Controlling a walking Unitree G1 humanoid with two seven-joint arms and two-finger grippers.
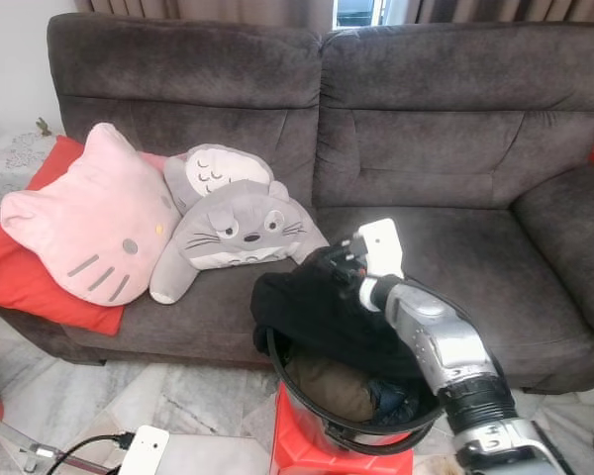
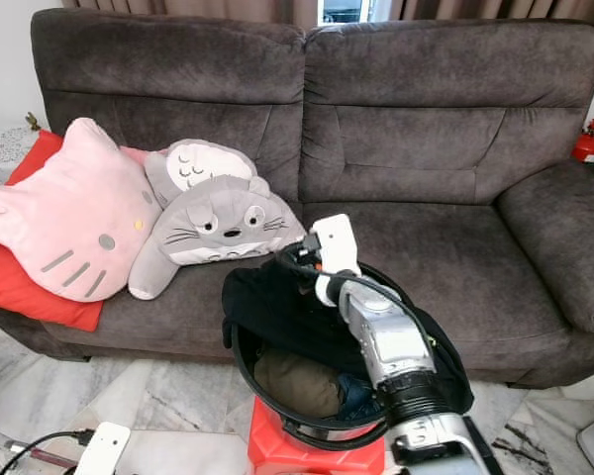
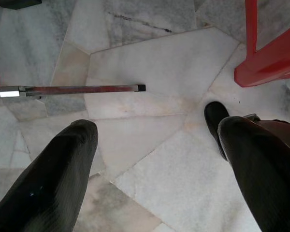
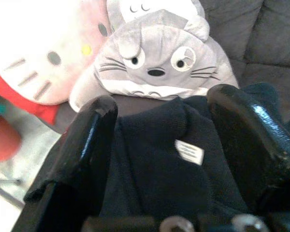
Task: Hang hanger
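Right gripper spread wide over a black garment draped on the far rim of the bucket (white tag visible from the wrist). Grey plush on the sofa beyond. Left gripper hangs open over the marble floor. No hanger identifiable.

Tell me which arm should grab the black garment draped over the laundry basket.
Right. The right claw is open right over the black garment on the basket; the left claw hangs open above the marble floor.
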